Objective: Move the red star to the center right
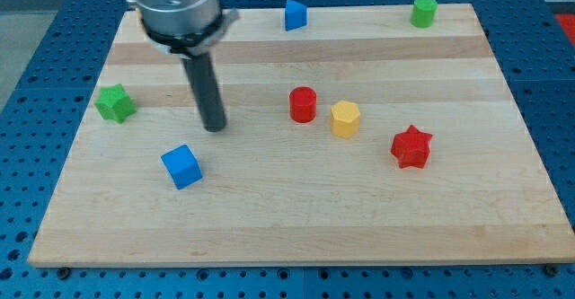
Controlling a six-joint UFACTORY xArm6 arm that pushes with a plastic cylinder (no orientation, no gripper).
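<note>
My tip (214,127) stood on the pale wooden board (287,218), a bare dark rod with no jaws, touching nothing. The red star-shaped block (411,146) lay well to its right. The blue cube (181,166) sat just below-left, the red cylinder (304,104) to its right.

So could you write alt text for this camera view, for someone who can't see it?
A dark rod's tip rests on a wooden board, left of a red cylinder, yellow hexagonal block and red star. A blue cube sits below it, a green star at the view's left.
</note>
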